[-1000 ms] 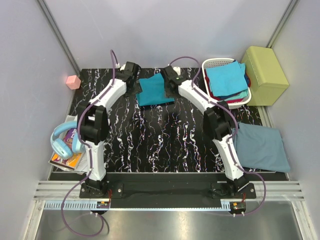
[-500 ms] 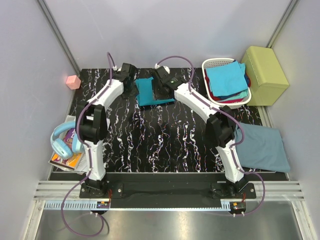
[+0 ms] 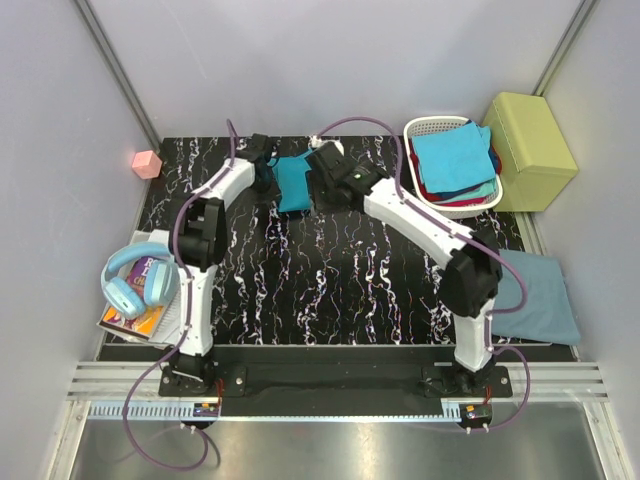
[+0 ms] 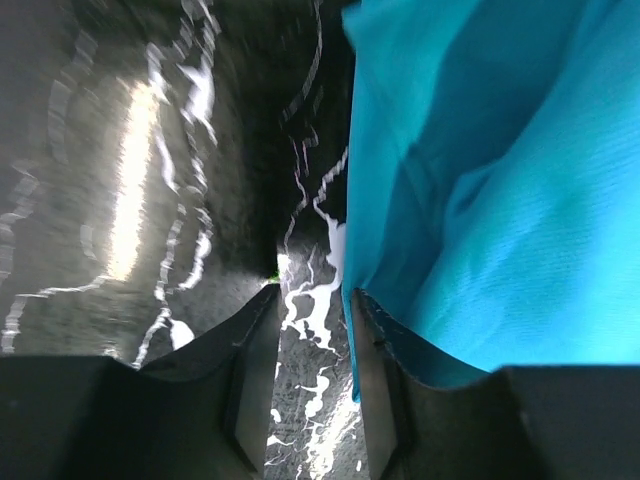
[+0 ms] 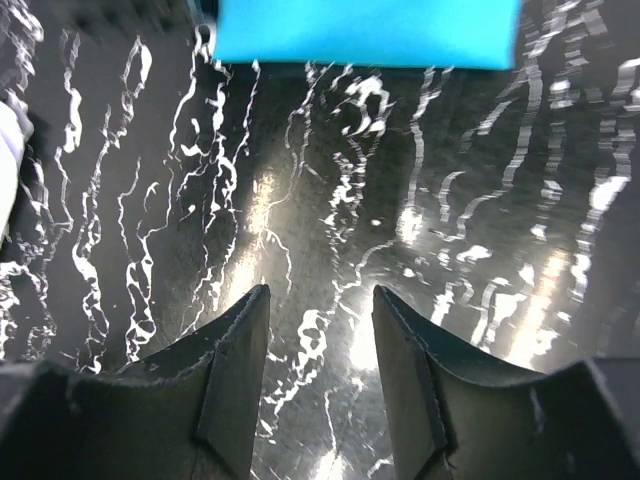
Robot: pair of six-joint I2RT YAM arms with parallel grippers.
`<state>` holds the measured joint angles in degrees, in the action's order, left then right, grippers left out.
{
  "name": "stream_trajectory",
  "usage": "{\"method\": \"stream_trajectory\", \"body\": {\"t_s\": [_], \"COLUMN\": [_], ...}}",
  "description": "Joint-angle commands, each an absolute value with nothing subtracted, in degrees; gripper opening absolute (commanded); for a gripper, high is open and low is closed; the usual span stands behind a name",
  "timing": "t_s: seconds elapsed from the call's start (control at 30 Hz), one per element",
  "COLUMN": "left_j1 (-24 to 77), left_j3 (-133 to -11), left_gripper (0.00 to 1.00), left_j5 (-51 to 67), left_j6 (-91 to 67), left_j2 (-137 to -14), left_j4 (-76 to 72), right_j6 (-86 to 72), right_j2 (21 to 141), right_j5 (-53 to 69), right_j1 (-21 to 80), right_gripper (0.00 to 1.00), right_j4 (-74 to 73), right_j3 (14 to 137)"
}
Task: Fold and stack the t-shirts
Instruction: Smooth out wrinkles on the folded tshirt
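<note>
Trouble, if any was coming, looked like it would come from the crowding at the far middle of the table (image 3: pixel 330 270). The teal shirt (image 3: pixel 293 183) lay there as a small folded bundle with an arm on each side. The left gripper (image 4: pixel 312 295) had its fingers apart with only bare table between them, but its right finger (image 4: pixel 372 375) sat right against the shirt's hem, so any sideways move could've dragged that edge and popped the fold open. The right gripper (image 5: pixel 320 295) was spread too and holding nothing, with the shirt's straight edge just ahead of it. I figured a careless push from that side could have bunched the cloth against the left arm, or the two wrists could have bumped each other. Plenty was left to do as well, with the bright blue shirt (image 3: pixel 452 155) piled on others in the basket (image 3: pixel 420 128) at the far right though the grey-blue shirt (image 3: pixel 530 295) already lay folded at the near right.
</note>
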<state>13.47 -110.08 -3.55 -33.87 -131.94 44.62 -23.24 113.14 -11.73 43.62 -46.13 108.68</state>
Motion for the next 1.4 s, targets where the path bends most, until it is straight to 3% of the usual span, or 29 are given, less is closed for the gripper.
{"method": "stream_trajectory", "body": {"t_s": [0.0, 0.33, 0.6, 0.87, 1.1, 1.23, 1.37], "left_j1": [15.99, 25.74, 33.3, 36.74, 31.04, 21.38, 17.32], "left_j3": [-111.19, -108.19, -117.23, -117.79, -95.75, -93.34, -98.51], "left_gripper": [0.37, 0.32, 0.31, 0.3, 0.33, 0.3, 0.31], "left_j5": [-0.35, 3.16, 9.75, 6.08, -7.56, -6.59, -5.98], "left_j6": [-33.75, -34.01, -33.49, -31.82, -33.83, -34.9, -31.74], "left_j2": [-132.54, -131.31, -135.79, -130.2, -108.49, -106.08, -111.78], "left_j4": [46.32, 46.41, 46.67, 46.76, 39.47, 38.76, 41.12], "right_j6": [-22.68, -22.24, -22.06, -21.88, -22.59, -22.68, -22.59], "right_j2": [106.09, 102.13, 98.53, 95.8, 92.73, 91.5, 90.35], "right_j5": [-16.52, -18.37, -20.3, -21.09, -21.09, -21.36, -21.62], "right_j1": [43.42, 43.42, 43.5, 43.5, 43.33, 43.33, 43.33], "right_gripper": [0.53, 0.53, 0.54, 0.53, 0.54, 0.54, 0.54], "right_j4": [-45.44, -45.35, -45.26, -45.09, -45.09, -45.0, -45.09], "right_j3": [105.39, 100.99, 97.3, 95.54, 95.45, 94.22, 92.55]}}
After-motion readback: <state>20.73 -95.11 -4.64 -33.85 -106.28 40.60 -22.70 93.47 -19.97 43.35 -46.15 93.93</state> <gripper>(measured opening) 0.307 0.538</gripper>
